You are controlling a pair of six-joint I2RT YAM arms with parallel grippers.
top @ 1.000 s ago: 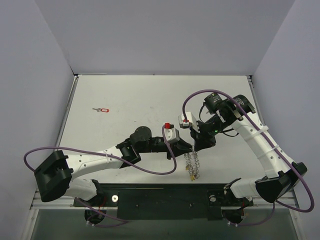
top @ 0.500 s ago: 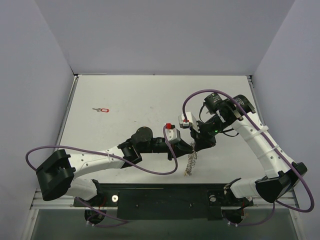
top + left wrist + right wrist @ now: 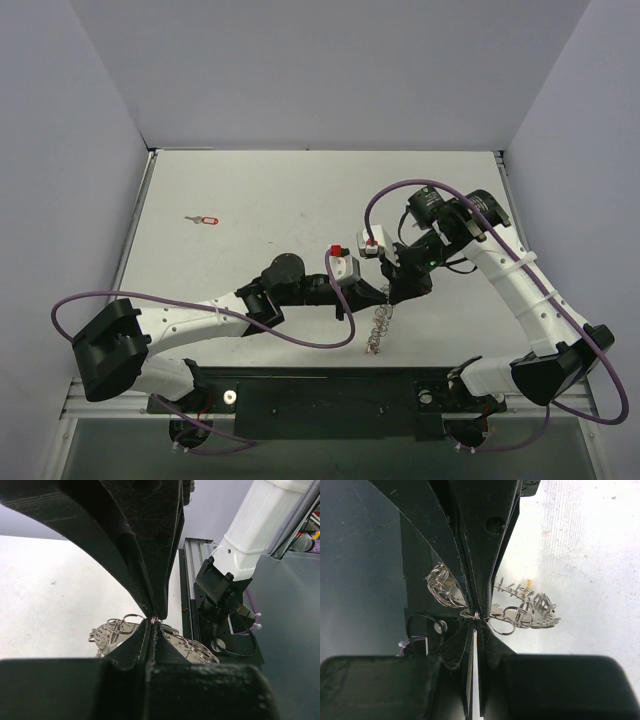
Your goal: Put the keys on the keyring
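Two grippers meet over the near middle of the worktop, both clamped on the same keyring. The left gripper has its jaws pinched narrow on a thin loop of the ring's wire. The right gripper is closed flat on a loop as well, and the two tips sit touching or just beside each other. From that shared pinch the keyring dangles toward 6 o'clock as a chain-like bunch of small silver pieces. Its lower end is near or on the worktop; the top view cannot settle which.

One loose key with a red head lies well apart at 10 o'clock on the worktop, touched by neither arm.

Judged from this, the step in hand is securing and steadying the ring between both arms ahead of threading, since no key is in either gripper. The next move looks to call for one gripper to hold the ring while the other lets go, travels to 10 o'clock and lifts the flat key by its head. It would then have to work the key's hole onto a spread coil, which needs fine alignment, as thin wire can slip from a pinch.

No box, tray or other container shows in any view. The ring is the only holder, and whether any of its silver pieces are keys is too small to tell.
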